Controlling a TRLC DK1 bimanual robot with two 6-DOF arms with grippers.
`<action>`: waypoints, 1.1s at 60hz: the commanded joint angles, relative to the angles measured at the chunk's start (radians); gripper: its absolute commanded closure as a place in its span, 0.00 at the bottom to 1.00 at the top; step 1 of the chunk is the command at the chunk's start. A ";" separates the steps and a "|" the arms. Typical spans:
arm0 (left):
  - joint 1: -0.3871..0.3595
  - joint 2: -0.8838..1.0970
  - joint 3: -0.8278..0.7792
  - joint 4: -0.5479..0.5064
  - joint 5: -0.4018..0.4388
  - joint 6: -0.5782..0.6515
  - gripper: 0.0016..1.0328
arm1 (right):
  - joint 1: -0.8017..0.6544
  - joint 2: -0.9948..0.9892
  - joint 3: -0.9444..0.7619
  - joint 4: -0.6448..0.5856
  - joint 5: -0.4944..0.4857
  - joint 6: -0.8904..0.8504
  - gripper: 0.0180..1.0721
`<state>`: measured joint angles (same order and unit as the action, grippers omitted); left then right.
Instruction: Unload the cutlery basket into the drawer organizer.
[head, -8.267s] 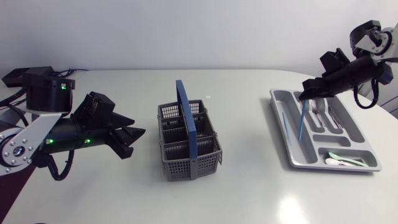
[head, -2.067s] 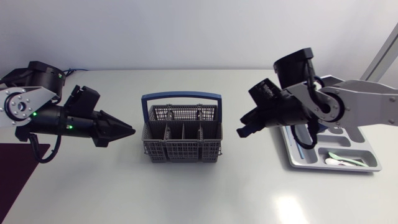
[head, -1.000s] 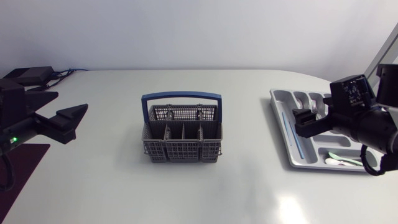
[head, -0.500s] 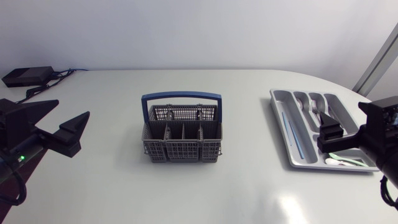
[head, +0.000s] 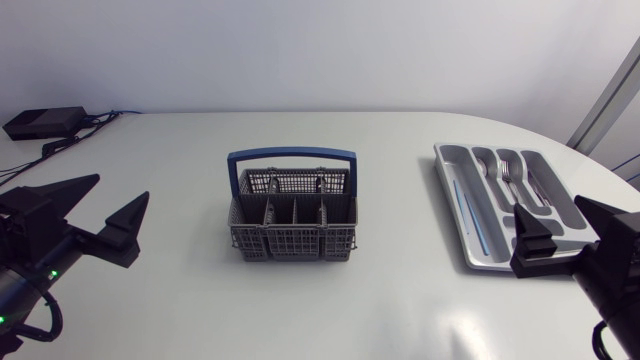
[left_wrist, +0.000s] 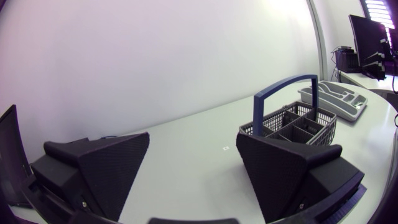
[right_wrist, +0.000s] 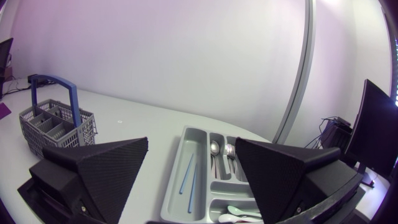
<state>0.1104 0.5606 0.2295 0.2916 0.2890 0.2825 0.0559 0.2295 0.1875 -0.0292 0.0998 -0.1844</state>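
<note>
Grey drawer organizer (head: 449, 195) is partly hidden behind the spread right gripper (head: 549, 208); left gripper (head: 122, 187) gapes too.

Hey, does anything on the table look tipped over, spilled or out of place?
Nothing stands out. The cutlery basket stands upright, handle up; the drawer organizer lies flat with cutlery inside its compartments. The left gripper and right gripper are open, clear of both.
</note>
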 joint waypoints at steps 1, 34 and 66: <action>0.008 -0.005 -0.036 0.024 0.001 -0.023 0.04 | -0.014 -0.045 -0.050 0.014 -0.017 0.060 0.04; -0.022 -0.211 -0.148 -0.047 -0.085 -0.093 0.04 | -0.056 -0.229 -0.187 0.029 -0.100 0.184 0.04; -0.098 -0.510 -0.218 -0.256 -0.259 -0.255 0.04 | -0.056 -0.229 -0.187 0.029 -0.100 0.184 0.04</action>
<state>0.0261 0.0917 0.0433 0.0502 0.0490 0.0731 0.0044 0.0044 0.0200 -0.0177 0.0029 -0.0257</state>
